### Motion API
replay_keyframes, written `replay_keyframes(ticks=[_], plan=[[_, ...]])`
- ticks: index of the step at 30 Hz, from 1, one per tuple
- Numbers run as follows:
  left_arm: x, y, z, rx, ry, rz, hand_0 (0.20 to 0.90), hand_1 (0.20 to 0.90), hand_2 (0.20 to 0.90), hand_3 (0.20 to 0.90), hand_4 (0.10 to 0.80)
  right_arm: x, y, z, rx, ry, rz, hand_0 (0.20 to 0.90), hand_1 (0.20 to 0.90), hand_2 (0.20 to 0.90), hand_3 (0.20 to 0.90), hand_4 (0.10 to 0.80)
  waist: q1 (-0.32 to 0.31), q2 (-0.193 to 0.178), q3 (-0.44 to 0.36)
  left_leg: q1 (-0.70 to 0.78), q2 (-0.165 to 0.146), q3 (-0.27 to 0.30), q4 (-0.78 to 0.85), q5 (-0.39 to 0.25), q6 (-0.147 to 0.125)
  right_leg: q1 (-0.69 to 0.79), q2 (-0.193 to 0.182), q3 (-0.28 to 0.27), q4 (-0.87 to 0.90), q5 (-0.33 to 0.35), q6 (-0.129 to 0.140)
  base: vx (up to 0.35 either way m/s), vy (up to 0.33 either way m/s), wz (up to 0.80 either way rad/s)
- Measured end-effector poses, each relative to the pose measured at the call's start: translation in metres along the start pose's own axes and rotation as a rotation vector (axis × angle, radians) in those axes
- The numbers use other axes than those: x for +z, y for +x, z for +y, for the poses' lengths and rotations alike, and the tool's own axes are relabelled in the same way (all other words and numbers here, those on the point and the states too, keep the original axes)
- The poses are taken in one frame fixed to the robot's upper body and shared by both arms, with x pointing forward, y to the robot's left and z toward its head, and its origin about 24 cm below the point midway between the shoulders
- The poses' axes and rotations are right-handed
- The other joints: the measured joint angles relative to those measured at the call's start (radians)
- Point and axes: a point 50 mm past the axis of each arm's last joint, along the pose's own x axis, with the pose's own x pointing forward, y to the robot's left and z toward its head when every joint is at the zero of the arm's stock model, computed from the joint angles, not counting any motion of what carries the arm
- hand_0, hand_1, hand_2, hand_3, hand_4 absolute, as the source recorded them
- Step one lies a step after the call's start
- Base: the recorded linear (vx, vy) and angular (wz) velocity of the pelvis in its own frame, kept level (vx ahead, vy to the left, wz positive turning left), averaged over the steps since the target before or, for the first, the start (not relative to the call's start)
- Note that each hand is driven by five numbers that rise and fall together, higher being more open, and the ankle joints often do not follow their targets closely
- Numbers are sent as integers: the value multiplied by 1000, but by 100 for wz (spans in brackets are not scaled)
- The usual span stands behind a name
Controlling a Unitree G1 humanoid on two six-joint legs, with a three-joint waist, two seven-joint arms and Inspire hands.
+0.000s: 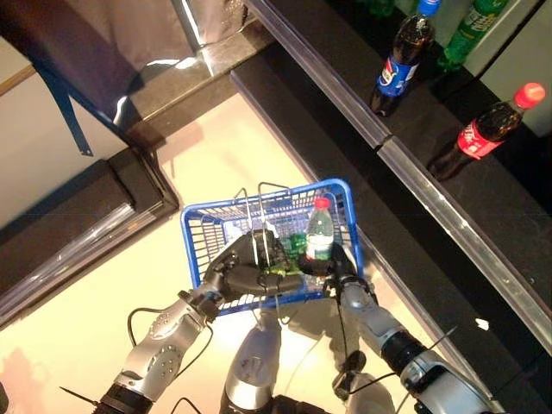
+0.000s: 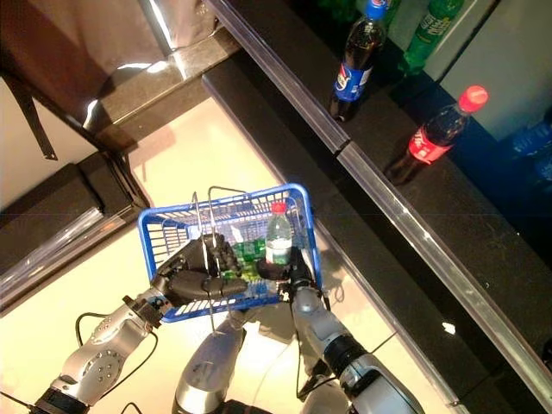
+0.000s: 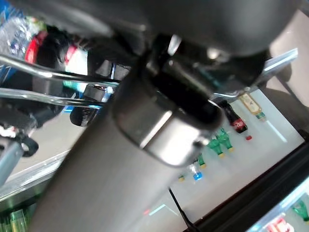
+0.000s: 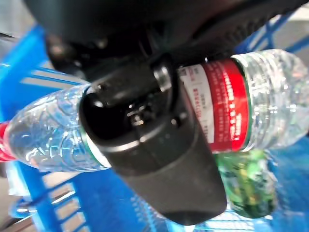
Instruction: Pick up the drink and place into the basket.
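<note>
- The clear water bottle, red cap up, stands upright in the grip of the right hand, over the right end of the blue basket.
- Right wrist view confirms it: the dark thumb and fingers wrap round the bottle's middle, right across its red label, so the right hand is closed on the water bottle.
- Just beneath the bottle, inside the basket, lies a green drink bottle, close under the right hand.
- The left hand sits at the basket's near edge, beside the right hand, fingers curled round the wire handles that rise from the basket's middle — it is gripping them.
- The basket hangs from that left hand above the pale floor.
- Beyond the right hand, a dark shelf with a metal rail carries more drinks: a cola bottle with a blue cap, a cola bottle with a red cap and a green bottle, all well apart from both hands.
</note>
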Motion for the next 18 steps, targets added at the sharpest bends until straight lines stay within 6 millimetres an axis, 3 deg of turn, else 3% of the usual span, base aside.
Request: replay_keyframes(ticks=[11, 18], plan=[[-2, 2, -3, -83, -10, 67, 300, 300, 300, 200, 100, -10, 6, 11, 49, 23, 81, 300, 300, 300, 200, 100, 9, 2, 1, -22, -9, -12, 9, 0, 0, -28, -10, -2, 23, -13, -1, -4, -2, 3], [7, 12, -5, -172, 99, 139, 300, 300, 300, 200, 100, -14, 6, 10, 52, -3, 100, 300, 300, 300, 200, 100, 3, 4, 2, -29, -13, -10, 19, -1, 2, -43, -17, 1, 50, -22, -2, 1, 11, 0]])
